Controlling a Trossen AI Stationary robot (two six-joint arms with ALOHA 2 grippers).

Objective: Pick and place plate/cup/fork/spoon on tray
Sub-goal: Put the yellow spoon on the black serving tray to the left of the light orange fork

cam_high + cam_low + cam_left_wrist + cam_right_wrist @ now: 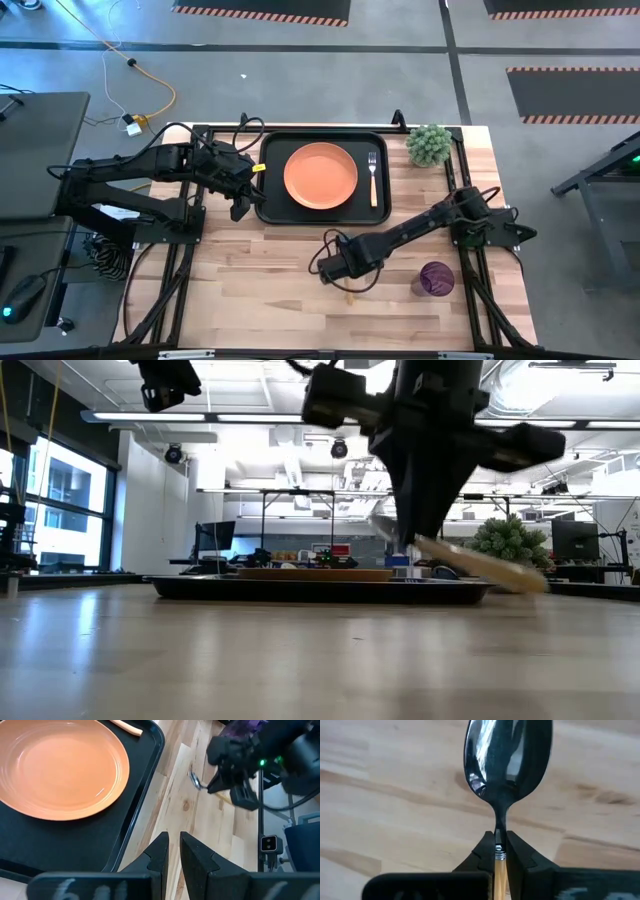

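Green bushy plant (429,145) at table (270,290) corner — yellow cable (150,75) on floor

The high view looks straight down from well above, taking in the whole wooden table (300,290) with the black tray (272,212) near its far edge. The low view sits at tabletop level and faces level across the boards, seeing that tray (320,591) edge-on before the room. The left wrist view looks down from near onto the tray's corner (150,750) and the orange plate (60,767). The right wrist view is closest, pressed up to the spoon (507,755) above bare wood.
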